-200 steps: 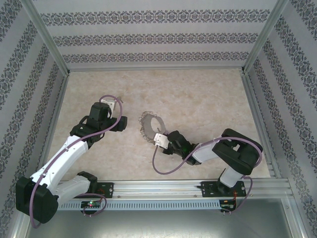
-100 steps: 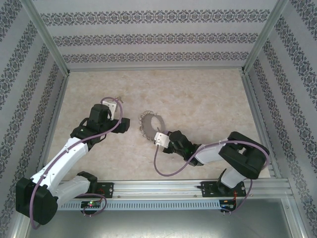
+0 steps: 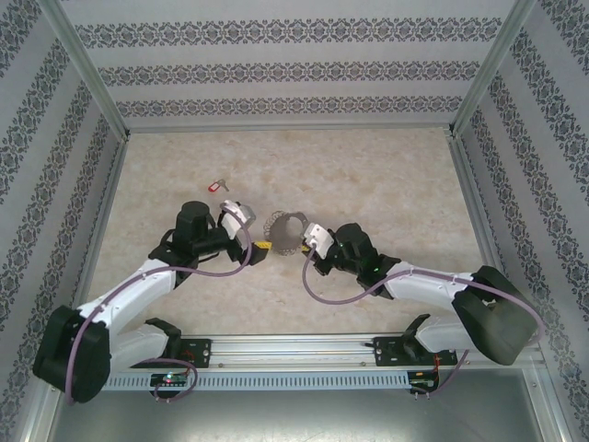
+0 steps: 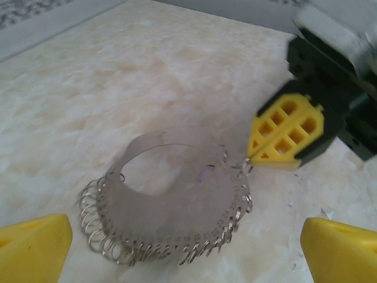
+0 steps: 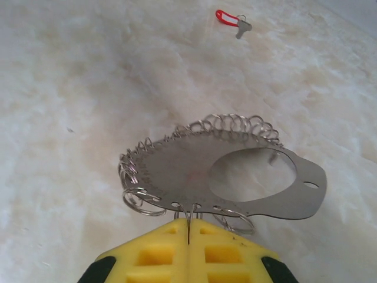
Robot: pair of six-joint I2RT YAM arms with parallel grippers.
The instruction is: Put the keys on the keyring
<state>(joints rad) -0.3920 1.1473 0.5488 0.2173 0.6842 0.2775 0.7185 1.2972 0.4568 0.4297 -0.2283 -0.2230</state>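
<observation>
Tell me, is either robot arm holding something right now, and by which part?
The right fingers are pinched shut on one small wire loop at the keyring's fringed edge, nearest them. The left fingers stand wide open, holding nothing.

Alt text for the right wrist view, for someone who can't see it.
The right pincer, shut, pinches a small ring at the near edge of the keyring, a flat metal plate fringed with wire rings. A red-headed key lies apart on the table beyond.

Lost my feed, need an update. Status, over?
Left gripper open, facing keyring. Right gripper shut on a keyring edge loop. Red key lies apart, untouched. Nothing blocking.
</observation>
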